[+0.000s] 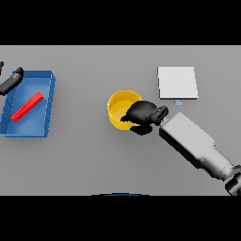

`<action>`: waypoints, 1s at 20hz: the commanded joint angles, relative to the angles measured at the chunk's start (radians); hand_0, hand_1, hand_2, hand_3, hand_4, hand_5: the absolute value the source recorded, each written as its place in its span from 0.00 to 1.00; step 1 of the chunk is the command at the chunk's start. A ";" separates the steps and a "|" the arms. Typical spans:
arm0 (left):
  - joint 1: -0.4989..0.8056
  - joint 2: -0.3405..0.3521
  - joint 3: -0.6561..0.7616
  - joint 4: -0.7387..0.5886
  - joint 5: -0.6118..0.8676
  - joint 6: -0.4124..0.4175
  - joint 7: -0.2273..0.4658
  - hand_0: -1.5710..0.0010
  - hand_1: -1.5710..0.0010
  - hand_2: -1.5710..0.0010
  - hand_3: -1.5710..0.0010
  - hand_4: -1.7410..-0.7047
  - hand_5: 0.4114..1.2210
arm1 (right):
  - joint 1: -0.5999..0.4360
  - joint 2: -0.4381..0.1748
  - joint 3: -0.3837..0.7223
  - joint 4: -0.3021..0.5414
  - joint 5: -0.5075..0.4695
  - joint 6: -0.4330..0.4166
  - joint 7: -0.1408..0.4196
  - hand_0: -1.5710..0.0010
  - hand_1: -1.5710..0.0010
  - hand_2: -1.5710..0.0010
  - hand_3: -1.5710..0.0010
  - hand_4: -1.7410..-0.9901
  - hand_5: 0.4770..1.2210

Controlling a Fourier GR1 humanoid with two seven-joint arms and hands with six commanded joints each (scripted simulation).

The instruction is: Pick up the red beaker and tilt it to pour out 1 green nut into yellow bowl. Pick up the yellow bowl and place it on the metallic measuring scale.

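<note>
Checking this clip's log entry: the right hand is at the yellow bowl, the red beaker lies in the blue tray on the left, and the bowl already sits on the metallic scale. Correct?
Not quite. The head view shows the yellow bowl on the grey table, apart from the metallic scale, which carries nothing. The rest holds: the right hand is at the bowl, and the red beaker lies in the blue tray.

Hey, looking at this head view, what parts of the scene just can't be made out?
- Yellow bowl: its right side and much of its inside are covered by the right hand, so whether a green nut lies in it cannot be told.
- Left hand: cut off by the left edge; its fingers cannot be read.
- Red beaker in the blue tray: contents too small to tell.
- Small panel on the measuring scale: unreadable.
</note>
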 commanded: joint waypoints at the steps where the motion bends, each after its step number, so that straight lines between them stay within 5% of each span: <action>1: -0.006 0.005 0.002 -0.008 0.001 0.001 0.007 1.00 1.00 1.00 1.00 0.99 0.35 | -0.003 0.004 0.002 0.006 -0.004 0.004 -0.001 0.33 0.36 0.45 0.63 0.25 0.81; 3: -0.003 0.006 0.008 -0.011 0.009 -0.003 -0.006 1.00 1.00 1.00 1.00 0.98 0.35 | 0.000 -0.003 0.003 0.001 -0.009 -0.010 -0.018 0.21 0.23 0.29 0.47 0.17 0.88; 8: -0.014 -0.003 -0.005 -0.001 -0.005 0.000 0.008 1.00 1.00 1.00 1.00 0.99 0.35 | -0.007 -0.010 0.006 0.007 -0.010 -0.041 -0.040 0.07 0.07 0.19 0.22 0.06 0.96; 14: -0.004 0.006 0.000 -0.006 -0.001 -0.002 0.004 1.00 1.00 1.00 1.00 0.99 0.35 | 0.001 -0.047 -0.040 -0.047 -0.047 -0.017 -0.029 0.02 0.02 0.15 0.15 0.01 0.99; 20: -0.003 0.002 -0.006 -0.006 -0.003 -0.004 0.012 1.00 1.00 1.00 1.00 0.98 0.34 | -0.001 -0.091 -0.121 -0.171 -0.096 0.057 0.042 0.00 0.01 0.09 0.23 0.00 1.00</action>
